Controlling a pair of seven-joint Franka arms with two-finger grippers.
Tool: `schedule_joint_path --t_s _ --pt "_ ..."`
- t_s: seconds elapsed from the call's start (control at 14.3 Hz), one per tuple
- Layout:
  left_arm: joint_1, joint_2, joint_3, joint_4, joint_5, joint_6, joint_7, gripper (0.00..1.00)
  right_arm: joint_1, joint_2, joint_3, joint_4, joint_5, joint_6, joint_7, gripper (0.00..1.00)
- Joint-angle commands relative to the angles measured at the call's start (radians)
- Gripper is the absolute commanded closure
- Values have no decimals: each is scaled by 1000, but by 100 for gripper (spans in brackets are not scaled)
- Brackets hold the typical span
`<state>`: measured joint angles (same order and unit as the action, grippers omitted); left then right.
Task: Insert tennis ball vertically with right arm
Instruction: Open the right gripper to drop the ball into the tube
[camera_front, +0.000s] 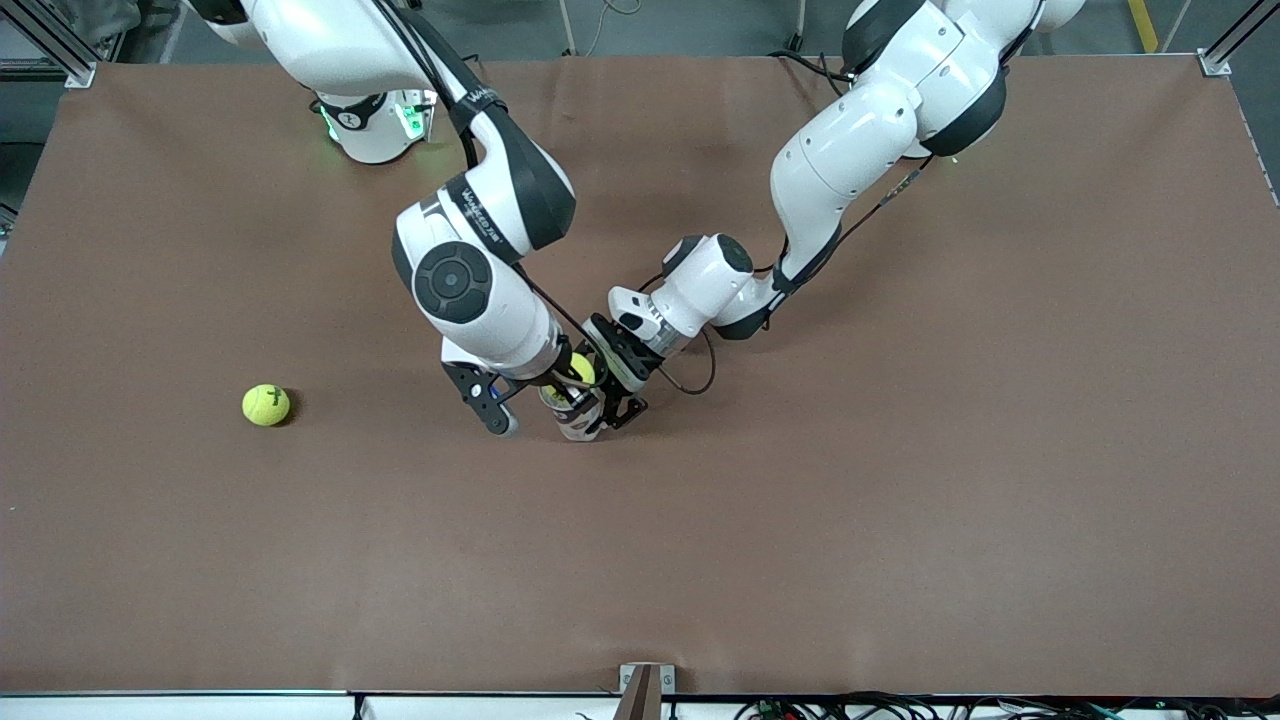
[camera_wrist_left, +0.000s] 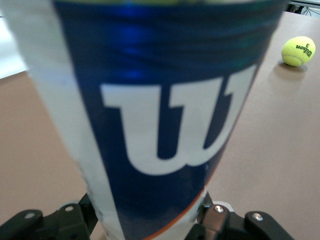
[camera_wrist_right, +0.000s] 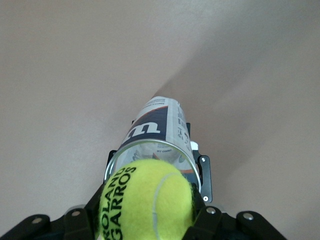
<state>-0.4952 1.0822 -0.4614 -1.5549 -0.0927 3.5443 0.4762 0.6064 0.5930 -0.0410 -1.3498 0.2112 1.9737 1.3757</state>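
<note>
A blue and white Wilson ball can (camera_front: 580, 420) stands upright on the brown table, open at the top (camera_wrist_right: 150, 150). My left gripper (camera_front: 618, 398) is shut on the can, low on its body (camera_wrist_left: 160, 115), with a finger on each side. My right gripper (camera_front: 572, 382) is shut on a yellow tennis ball (camera_front: 583, 368) marked Roland Garros (camera_wrist_right: 145, 200). It holds the ball right over the can's open mouth, at the rim. In the right wrist view the ball hides most of the opening.
A second yellow tennis ball (camera_front: 266, 405) lies loose on the table toward the right arm's end; it also shows in the left wrist view (camera_wrist_left: 298, 50). The brown table top (camera_front: 800, 520) stretches wide around the can.
</note>
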Motion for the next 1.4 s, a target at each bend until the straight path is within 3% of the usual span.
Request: schedule_joint_path --t_s 0.0,0.21,0.35,0.49,0.56,0.7,1.05,1.33 --pt "-3 -10 -2 -1 -4 8 4 24 9 16 -11 17 14 -4 16 90" --pt "-3 -10 0 -2 -4 7 4 24 7 16 -11 15 14 -4 14 82" --pt "-3 -10 0 -2 -4 8 2 24 6 16 -13 17 13 -6 9 66" --pt "-2 -10 0 -2 -4 7 4 23 3 16 -13 17 13 -6 5 61" --pt "0 -11 0 -2 -4 7 4 23 0 15 -11 17 13 -7 3 54" --pt "0 -11 -2 -2 -4 7 4 23 -2 14 -11 17 13 -7 5 24" --pt "1 -11 0 -2 -4 7 4 23 -4 10 -13 18 10 -7 0 3" --pt "1 -13 0 -2 -4 7 4 23 -7 8 -13 21 10 -7 -4 0"
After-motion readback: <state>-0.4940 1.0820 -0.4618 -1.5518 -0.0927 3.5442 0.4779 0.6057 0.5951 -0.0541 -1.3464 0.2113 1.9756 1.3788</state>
